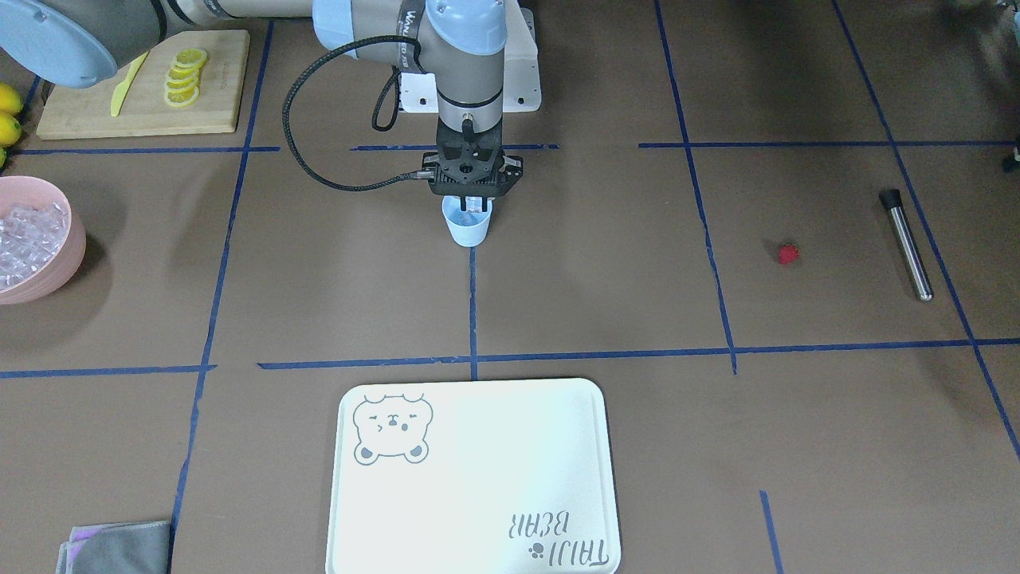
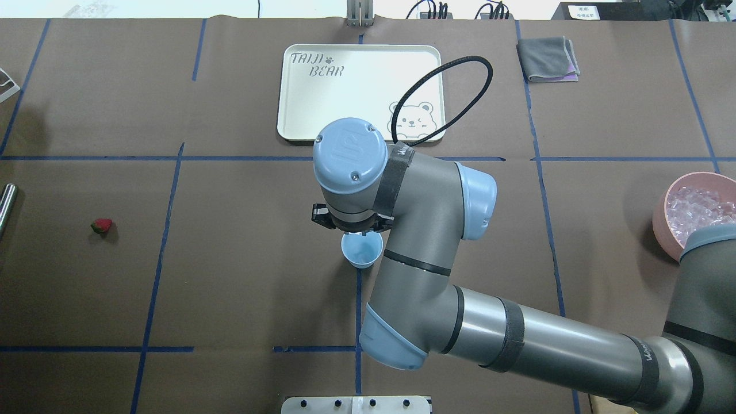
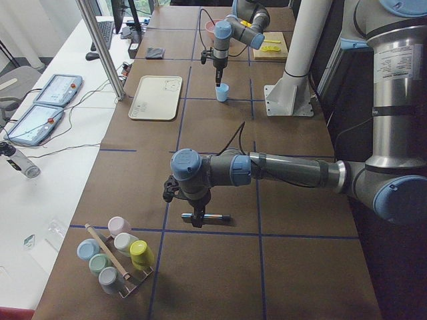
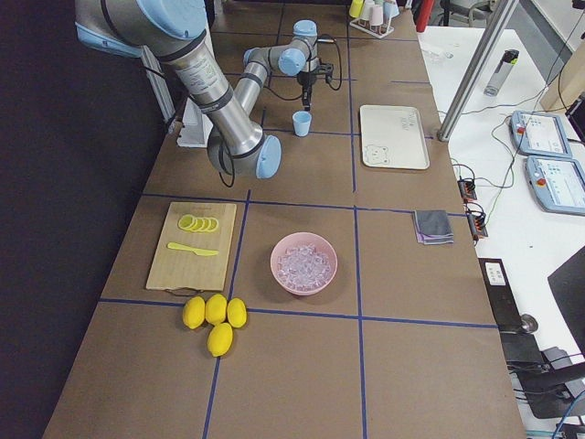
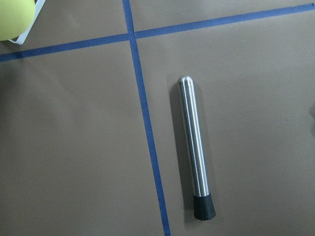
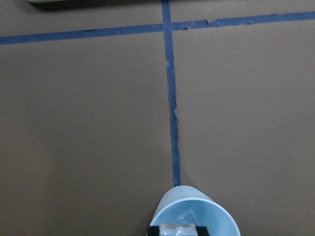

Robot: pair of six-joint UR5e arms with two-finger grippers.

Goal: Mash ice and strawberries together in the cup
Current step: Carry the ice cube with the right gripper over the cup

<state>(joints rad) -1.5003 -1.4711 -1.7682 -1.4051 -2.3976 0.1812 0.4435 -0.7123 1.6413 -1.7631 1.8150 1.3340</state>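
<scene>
The pale blue cup [image 1: 468, 229] stands upright at the table's middle, also in the overhead view [image 2: 361, 251]. My right gripper [image 1: 472, 201] points straight down at the cup's mouth and is shut on a clear ice cube [image 6: 178, 229], held just above the rim in the right wrist view. More ice [image 1: 28, 233] fills the pink bowl [image 1: 68, 263]. The red strawberry [image 1: 788, 253] lies alone on the table. My left gripper [image 3: 197, 222] hangs over a steel muddler [image 5: 194, 147]; it shows only in the exterior left view, and is open and empty.
A white bear tray [image 1: 470, 478] lies beyond the cup. A cutting board [image 1: 143, 88] holds lemon slices and a yellow knife, with whole lemons [image 4: 212, 315] beside it. A grey cloth [image 2: 547, 58] lies at the far right, and a rack of coloured cups [image 3: 117, 257] stands near the muddler.
</scene>
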